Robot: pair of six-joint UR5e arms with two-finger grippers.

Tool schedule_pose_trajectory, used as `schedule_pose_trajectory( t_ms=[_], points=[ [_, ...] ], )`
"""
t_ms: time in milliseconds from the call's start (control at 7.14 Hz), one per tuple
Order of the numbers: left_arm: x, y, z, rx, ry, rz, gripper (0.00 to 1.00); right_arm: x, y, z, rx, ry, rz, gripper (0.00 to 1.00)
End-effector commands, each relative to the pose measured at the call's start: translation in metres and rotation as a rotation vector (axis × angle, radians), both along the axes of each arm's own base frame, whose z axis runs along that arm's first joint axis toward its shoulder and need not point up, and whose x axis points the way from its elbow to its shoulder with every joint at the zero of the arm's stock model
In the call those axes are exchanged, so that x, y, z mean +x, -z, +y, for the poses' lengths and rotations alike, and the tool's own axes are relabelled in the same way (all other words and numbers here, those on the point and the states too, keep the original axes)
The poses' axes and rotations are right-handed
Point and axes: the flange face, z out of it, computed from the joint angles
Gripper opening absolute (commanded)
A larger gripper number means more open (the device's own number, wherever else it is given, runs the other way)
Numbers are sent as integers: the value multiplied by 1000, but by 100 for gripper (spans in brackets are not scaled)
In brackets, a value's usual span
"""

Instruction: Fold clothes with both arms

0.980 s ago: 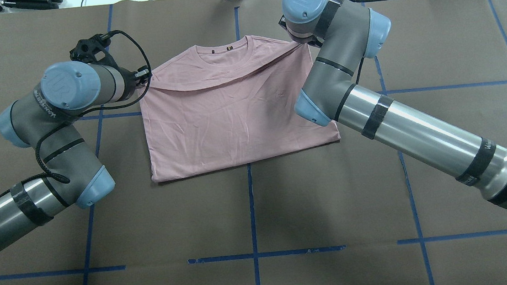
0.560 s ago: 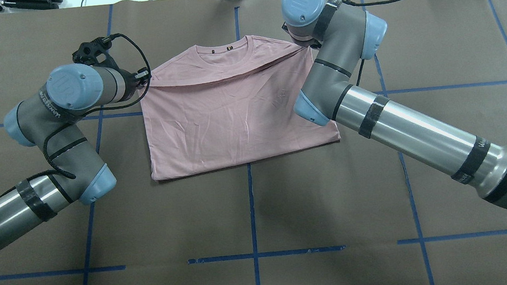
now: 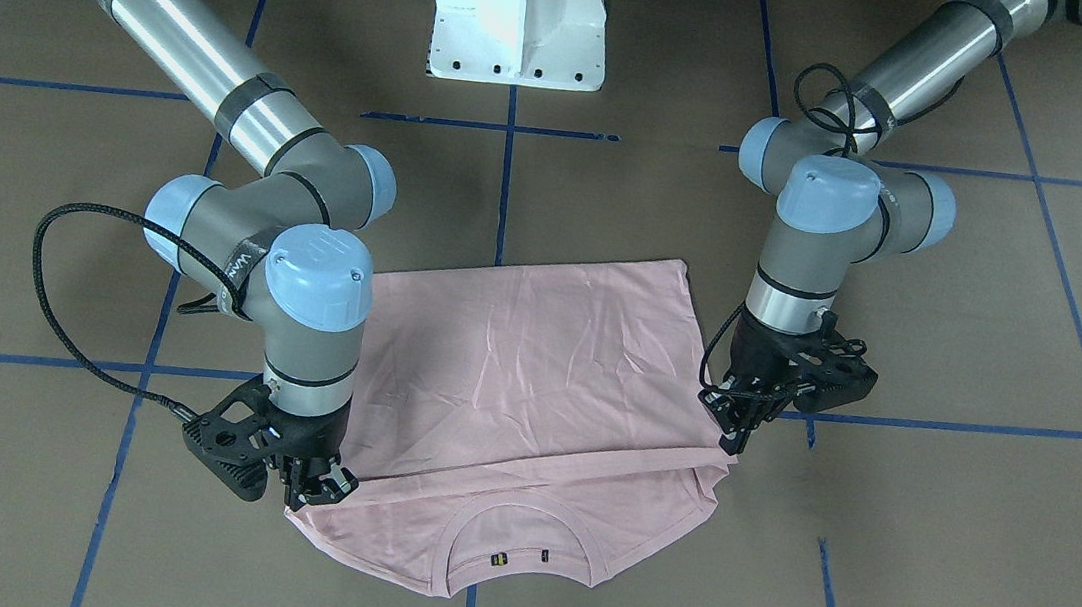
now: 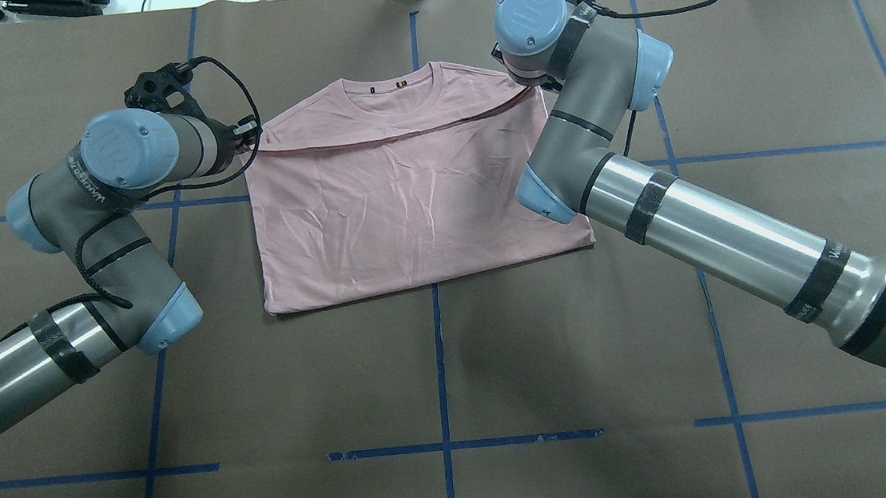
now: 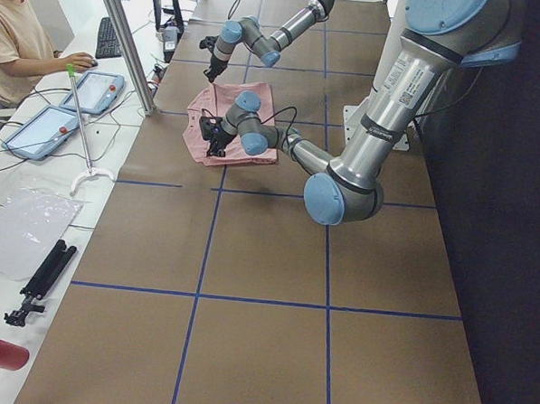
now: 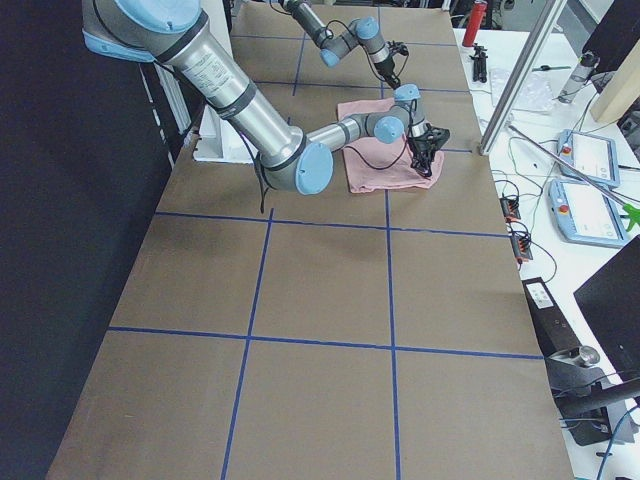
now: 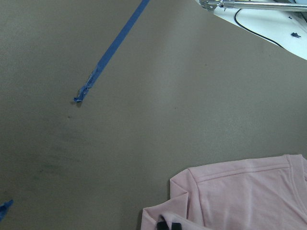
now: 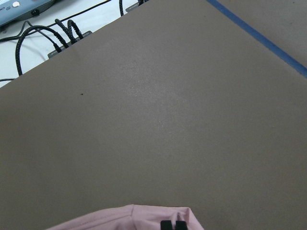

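The pale pink T-shirt (image 4: 407, 204) lies front-up on the brown table, folded so its lower half covers the body. Its ribbed collar (image 3: 516, 542) still shows at the far edge. My left gripper (image 3: 735, 443) is shut on one corner of the folded-over layer, and that gripper (image 4: 250, 137) sits at the shirt's left shoulder in the overhead view. My right gripper (image 3: 320, 496) is shut on the other corner, at the opposite shoulder. Each wrist view shows closed fingertips (image 7: 168, 225) with pink cloth (image 8: 144, 218) at the bottom edge. The small dark print at the collar is visible.
The white pedestal block (image 3: 519, 15) stands at the robot's side of the table. Blue tape lines (image 4: 438, 362) cross the brown table cover. In the exterior left view a person (image 5: 16, 35) sits at a side bench with tablets (image 5: 95, 91).
Both grippers have lowered the folded-over edge a little further toward the table. That edge now runs straighter and sags less than a second ago.
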Motion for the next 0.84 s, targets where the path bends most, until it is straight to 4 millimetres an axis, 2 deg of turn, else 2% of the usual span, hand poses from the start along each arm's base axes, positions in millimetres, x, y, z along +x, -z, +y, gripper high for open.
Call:
schedule_pose_trajectory(
  t_ms=[0,140,280,420,560,700],
  points=[
    [2,-1,2,-1,-4,0,32,-17,-1,14,1,28,1,58],
    [2,5,3,6,-5,8,32,-20,12,19,15,32,-17,73],
    [0,16,5,19,-11,31,32,-7,41,27,57,30,-74,75],
    [-11,40,11,55,-13,77,32,18,48,56,67,61,-150,78],
    [-12,43,17,40,-47,103,33,50,23,116,68,105,-211,90],
    [-14,45,19,42,-50,110,35,57,3,175,65,151,-235,90]
  ],
)
